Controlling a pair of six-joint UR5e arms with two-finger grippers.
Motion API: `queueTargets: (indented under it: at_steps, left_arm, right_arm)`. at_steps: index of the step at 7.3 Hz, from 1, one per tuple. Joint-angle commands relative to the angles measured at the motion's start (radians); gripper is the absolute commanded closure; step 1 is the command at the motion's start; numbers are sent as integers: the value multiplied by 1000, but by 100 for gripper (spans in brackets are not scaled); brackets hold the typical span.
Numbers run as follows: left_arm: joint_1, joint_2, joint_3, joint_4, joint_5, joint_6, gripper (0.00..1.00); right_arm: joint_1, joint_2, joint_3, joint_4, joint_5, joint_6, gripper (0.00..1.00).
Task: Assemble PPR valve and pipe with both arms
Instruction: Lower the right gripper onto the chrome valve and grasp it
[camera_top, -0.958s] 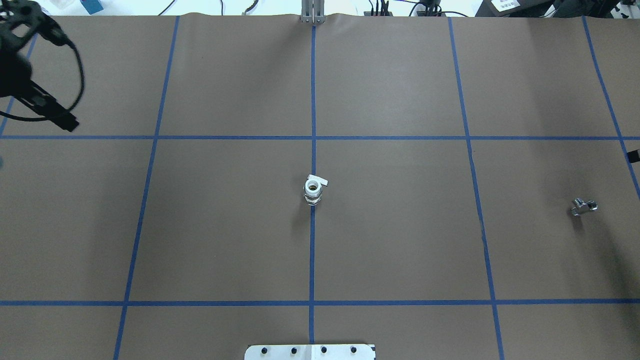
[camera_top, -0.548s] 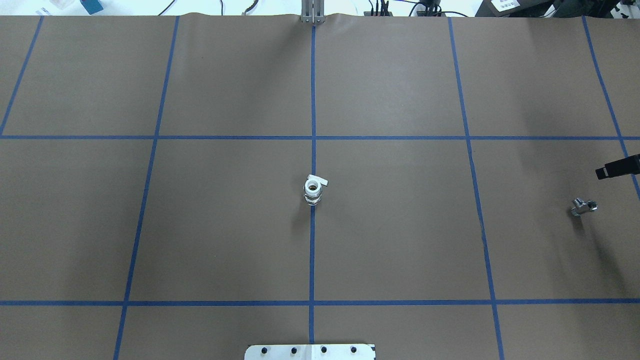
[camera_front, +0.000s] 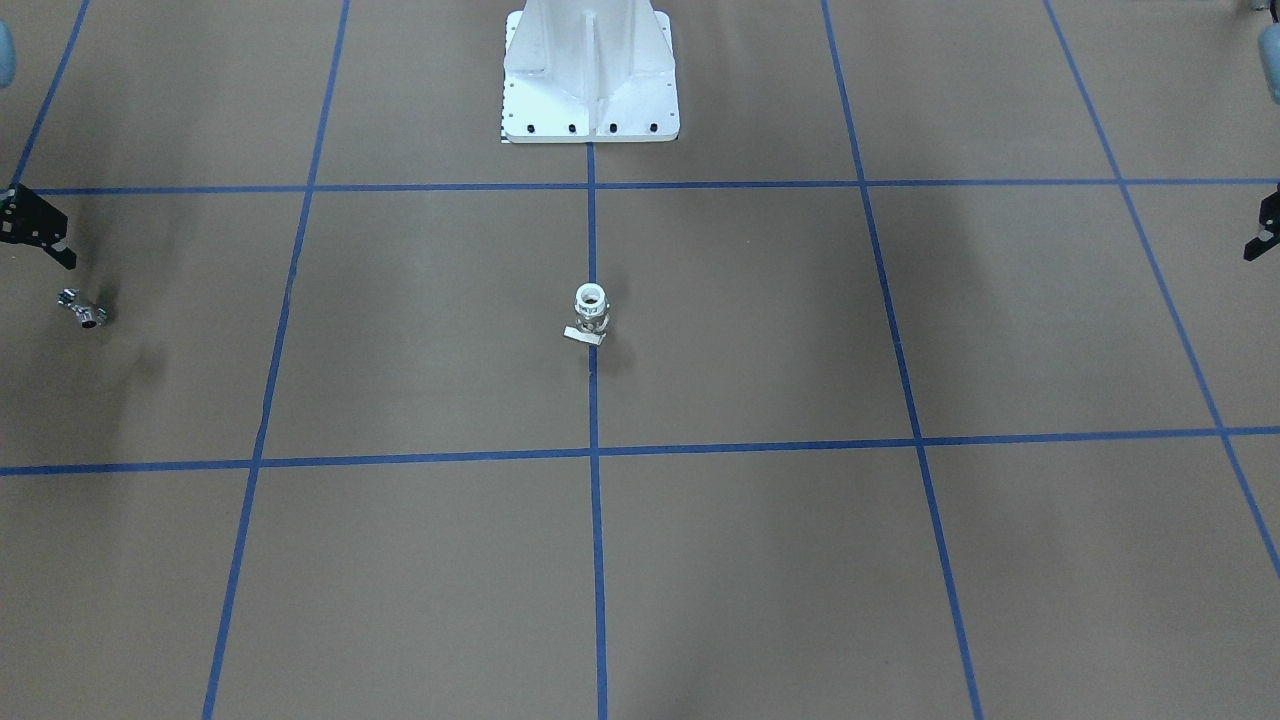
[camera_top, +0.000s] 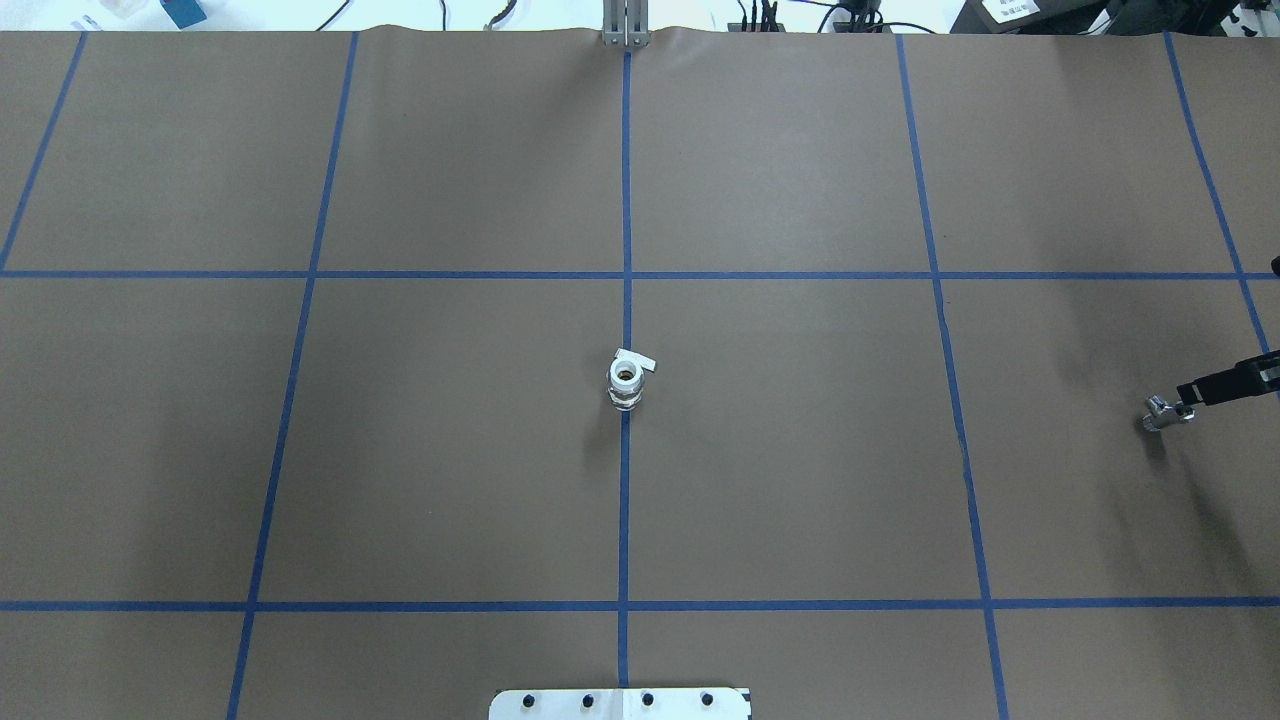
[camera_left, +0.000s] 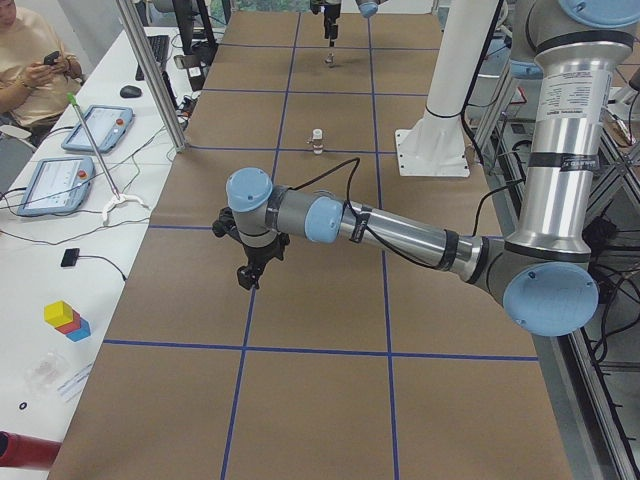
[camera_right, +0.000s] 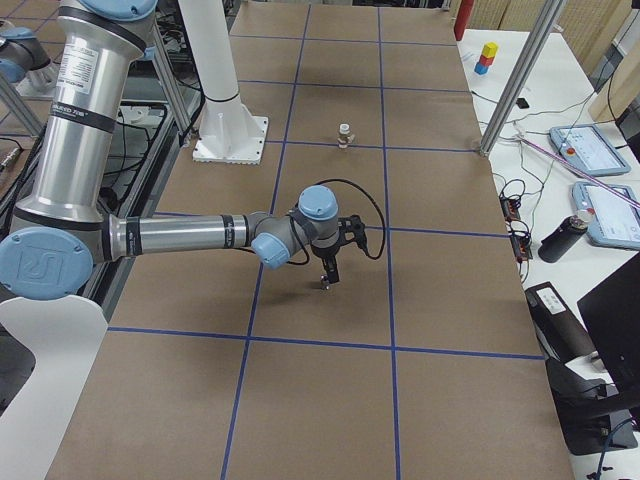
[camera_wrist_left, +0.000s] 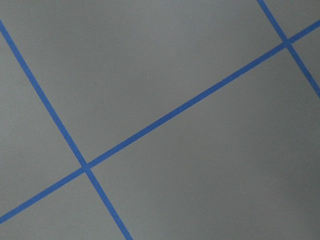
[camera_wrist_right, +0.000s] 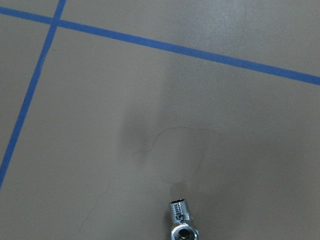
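- First, at the far left edge of the front-facing view, the right gripper (camera_front: 40, 238) hung above the brown table (camera_front: 760, 560). It was mostly cut off by the frame, so I could not tell whether its fingers were spread or closed.
- Just below it, still at the left edge, lay the pipe (camera_front: 84, 312), a small chrome fitting resting on its side. In the right wrist view it sat at bottom centre, its dark round opening facing the camera.
- At the centre of the frame, the PPR valve (camera_front: 591, 312) stood upright on a blue tape line (camera_front: 592, 500), with its white collar on top and its pale handle tab pointing toward the left of the frame.
- Above the valve, at top centre, stood a white bolted pedestal (camera_front: 590, 70).
- At the far right edge, the left gripper (camera_front: 1262, 232) showed only in part. I could not tell how its fingers were set. It was well apart from both fittings.
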Motion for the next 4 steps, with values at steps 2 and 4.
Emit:
queueTargets:
  at_steps: [2, 4]
  left_arm:
    - [-1, -1, 1, -2, -5, -7, 0]
    - [-1, -1, 1, -2, -5, -9, 0]
  right_arm:
    - [-56, 62, -86, 5, -31, -15, 1]
    - [-93, 69, -112, 5, -70, -15, 8]
